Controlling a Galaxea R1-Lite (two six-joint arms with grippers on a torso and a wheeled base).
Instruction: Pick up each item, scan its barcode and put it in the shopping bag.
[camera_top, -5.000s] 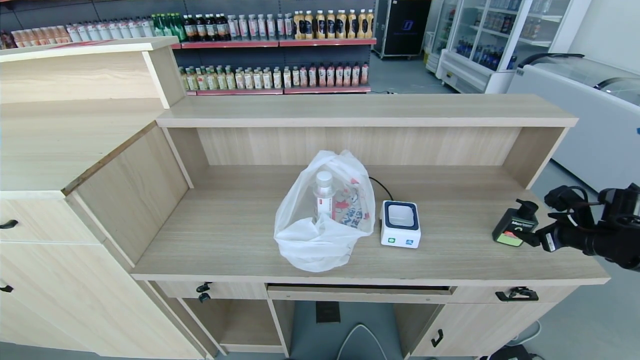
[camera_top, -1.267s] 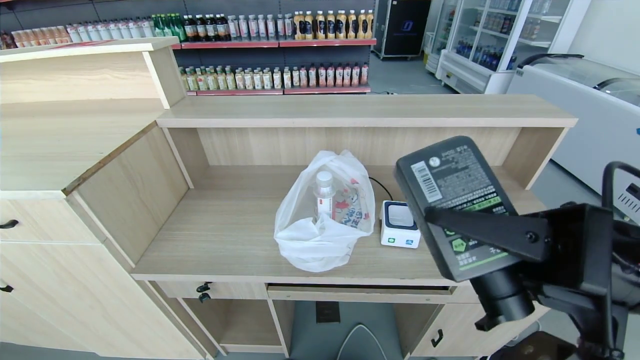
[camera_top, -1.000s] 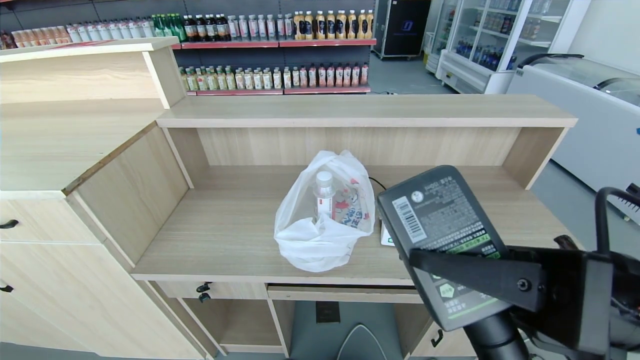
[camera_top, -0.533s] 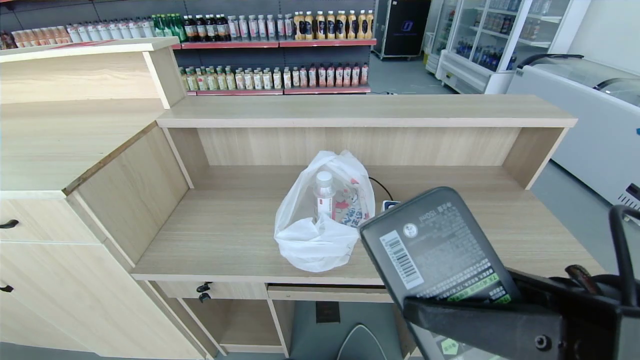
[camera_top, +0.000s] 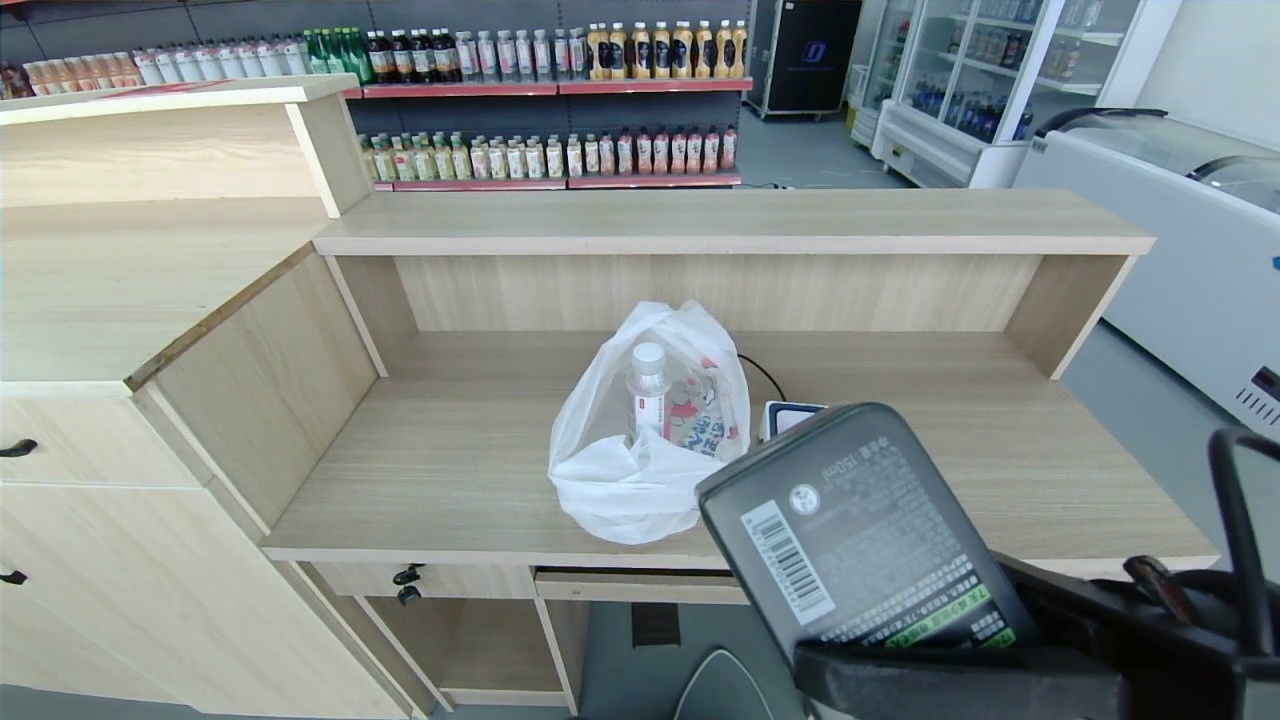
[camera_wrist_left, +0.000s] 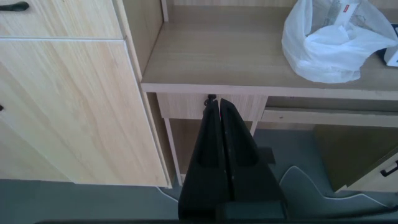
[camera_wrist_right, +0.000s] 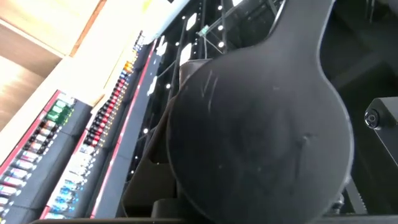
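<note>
- Right tool (camera_top: 950, 685) clamped the bottle (camera_top: 850, 530), lower right; left tool (camera_wrist_left: 216, 109) was pinched together.
- Scan step: barcode (camera_top: 788, 550) faced up, so I'd guess it needed turning toward the scanner (camera_top: 790, 415).

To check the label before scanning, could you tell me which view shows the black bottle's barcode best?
The head view: the black bottle faces it with the barcode plain. The right wrist view gives a dark, close side of the bottle; the left wrist view faces the shopping bag.

Black right pincer (camera_top: 960, 685) with a looping black cable (camera_top: 1233, 530).
</note>
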